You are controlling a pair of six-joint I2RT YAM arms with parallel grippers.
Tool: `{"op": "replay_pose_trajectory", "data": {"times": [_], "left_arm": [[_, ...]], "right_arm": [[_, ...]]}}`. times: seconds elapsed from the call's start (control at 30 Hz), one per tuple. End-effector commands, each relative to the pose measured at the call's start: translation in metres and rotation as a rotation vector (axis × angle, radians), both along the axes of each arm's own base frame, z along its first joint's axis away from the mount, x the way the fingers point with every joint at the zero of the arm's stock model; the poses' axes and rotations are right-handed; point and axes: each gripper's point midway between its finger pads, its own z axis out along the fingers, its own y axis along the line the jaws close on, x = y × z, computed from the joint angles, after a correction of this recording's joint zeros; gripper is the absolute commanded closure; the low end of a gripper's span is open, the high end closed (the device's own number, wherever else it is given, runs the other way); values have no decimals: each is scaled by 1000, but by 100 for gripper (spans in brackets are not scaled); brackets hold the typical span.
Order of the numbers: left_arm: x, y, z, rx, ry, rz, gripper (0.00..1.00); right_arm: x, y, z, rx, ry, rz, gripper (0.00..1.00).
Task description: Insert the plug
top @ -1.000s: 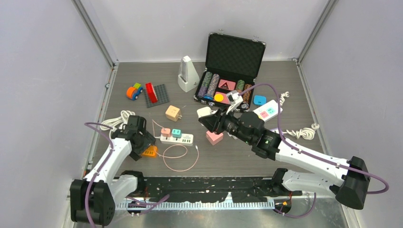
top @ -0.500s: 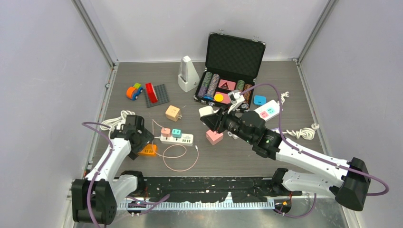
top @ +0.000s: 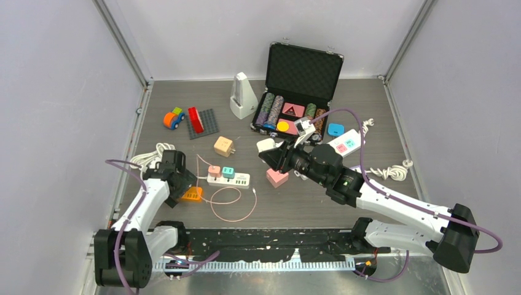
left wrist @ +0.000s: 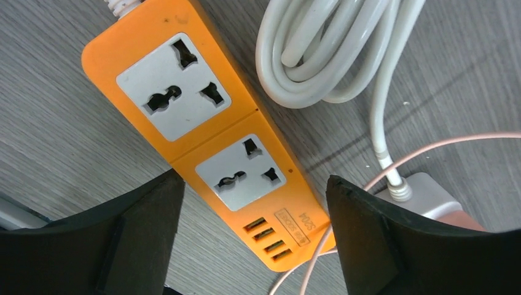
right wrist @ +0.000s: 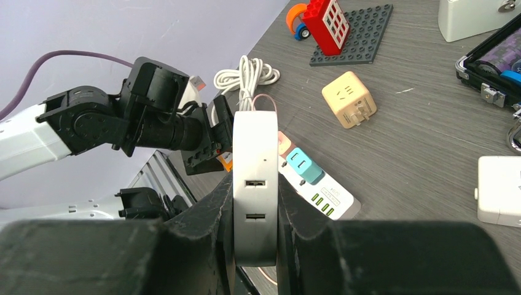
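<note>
My right gripper (right wrist: 255, 209) is shut on a flat white charger plug (right wrist: 255, 153) with two USB slots and holds it above the table, in the top view (top: 274, 158) near the middle. My left gripper (left wrist: 253, 203) is open and empty, low over an orange power strip (left wrist: 203, 123). Its jaws stand either side of the strip's USB end. The strip has two free sockets. In the top view the left gripper (top: 180, 183) is at the near left, with the orange strip (top: 193, 195) beside it.
A white power strip (top: 236, 180) with pink and teal plugs lies mid-table, a pink cable loop (top: 233, 206) in front. Nearby are a pink plug (top: 277, 177), a beige cube adapter (top: 223, 146), a white adapter (top: 265, 145), a coiled white cord (top: 153, 153), an open chip case (top: 295, 104) and a second strip (top: 345, 143).
My left gripper has hardly moved. My right gripper shifted slightly right with the white charger still in it.
</note>
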Motion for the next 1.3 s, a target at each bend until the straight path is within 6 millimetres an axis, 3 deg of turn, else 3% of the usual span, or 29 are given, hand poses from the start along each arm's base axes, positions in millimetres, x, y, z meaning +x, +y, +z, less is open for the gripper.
{"op": "replay_pose_trajectory", "data": {"times": [0.0,0.07,0.23,0.5,0.67,0.7,0.8,0.93,1.1,1.27], "left_arm": [[7,3,-7,9,7,17,20],[7,-2,-12,-18,25,6,29],[2,-27,-21,-114,41,-65,70],[-31,-54,-36,-119,58,-139,77],[-40,-64,-34,-105,48,-168,80],[-40,-63,-33,-98,47,-165,77],[-34,-51,-20,-32,24,-151,45],[-17,-36,15,58,-67,-129,2],[-9,-17,60,133,-195,-92,1],[-26,21,120,236,-384,9,0]], "right_arm": [[1,0,18,54,-34,-3,95],[2,0,17,52,-33,-3,95],[3,4,12,20,-23,4,95],[8,18,0,-57,-2,41,95],[11,32,-17,-108,22,59,95],[10,37,-20,-120,26,70,95],[5,48,-26,-161,18,91,95],[2,63,-32,-211,6,111,95],[-3,88,-40,-293,-21,146,94],[-13,121,-47,-352,-56,212,95]]}}
